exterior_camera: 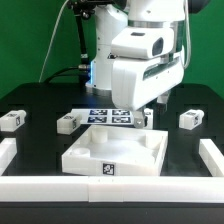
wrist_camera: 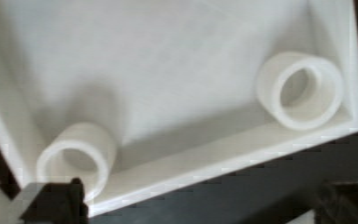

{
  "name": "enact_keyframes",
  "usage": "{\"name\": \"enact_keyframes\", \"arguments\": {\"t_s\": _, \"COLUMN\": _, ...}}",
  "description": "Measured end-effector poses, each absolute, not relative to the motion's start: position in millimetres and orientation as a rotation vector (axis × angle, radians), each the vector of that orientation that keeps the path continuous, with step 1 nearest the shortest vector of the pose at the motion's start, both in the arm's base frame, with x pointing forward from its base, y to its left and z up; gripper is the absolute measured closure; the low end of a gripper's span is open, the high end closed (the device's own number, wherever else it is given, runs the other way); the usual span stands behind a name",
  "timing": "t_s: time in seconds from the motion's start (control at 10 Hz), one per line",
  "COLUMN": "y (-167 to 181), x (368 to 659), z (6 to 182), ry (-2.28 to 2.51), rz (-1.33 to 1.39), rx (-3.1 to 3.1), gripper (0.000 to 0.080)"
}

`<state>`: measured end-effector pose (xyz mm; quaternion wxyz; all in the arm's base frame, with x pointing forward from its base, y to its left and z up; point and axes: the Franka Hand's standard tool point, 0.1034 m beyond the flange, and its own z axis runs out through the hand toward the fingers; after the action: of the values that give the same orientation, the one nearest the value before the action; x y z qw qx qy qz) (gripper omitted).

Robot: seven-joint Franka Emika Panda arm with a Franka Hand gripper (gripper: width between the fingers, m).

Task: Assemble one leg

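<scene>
The large white tray-like part (exterior_camera: 115, 152) lies at the table's middle. In the wrist view its inside (wrist_camera: 176, 80) shows two round corner sockets (wrist_camera: 306, 90) (wrist_camera: 78, 155). Three legs, small white blocks with tags, stand on the table: one far on the exterior view's left (exterior_camera: 12, 120), one nearer the tray (exterior_camera: 67, 123), one on the right (exterior_camera: 188, 120). My gripper (exterior_camera: 150, 110) hangs low over the tray's far right corner. A small white piece (exterior_camera: 147, 119) shows right under it. In the wrist view my gripper (wrist_camera: 197, 202) is open, with only the tray's rim and dark table between the fingers (wrist_camera: 51, 200).
The marker board (exterior_camera: 108, 114) lies behind the tray, under the arm. White rails border the table at the exterior view's left (exterior_camera: 8, 152), right (exterior_camera: 212, 152) and front (exterior_camera: 110, 187).
</scene>
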<state>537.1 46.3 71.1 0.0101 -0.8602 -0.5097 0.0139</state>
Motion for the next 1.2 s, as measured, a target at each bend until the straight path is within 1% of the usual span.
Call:
{"name": "enact_keyframes", "arguments": {"t_s": 0.1, "y": 44, "x": 531, "z": 67.7, "ry": -1.586, "rz": 0.05, "rx": -2.685, "gripper": 0.015}}
{"name": "enact_keyframes", "arguments": {"t_s": 0.5, "y": 44, "x": 532, "z": 67.6, "ry": -1.586, "rz": 0.047, "rx": -2.686, "gripper": 0.015}}
{"name": "enact_keyframes", "arguments": {"t_s": 0.6, "y": 42, "x": 532, "z": 64.9, "ry": -1.624, "rz": 0.039, "rx": -2.664, "gripper": 0.015}}
{"name": "enact_keyframes", "arguments": {"t_s": 0.7, "y": 37, "x": 528, "z": 57.3, "ry": -1.673, "rz": 0.029, "rx": -2.634, "gripper": 0.015}}
{"name": "enact_keyframes", "arguments": {"t_s": 0.9, "y": 31, "x": 501, "z": 42.0, "ry": -1.731, "rz": 0.036, "rx": -2.586, "gripper": 0.015}}
{"name": "enact_keyframes", "arguments": {"t_s": 1.2, "y": 35, "x": 469, "z": 29.2, "ry": -1.731, "rz": 0.092, "rx": -2.555, "gripper": 0.015}}
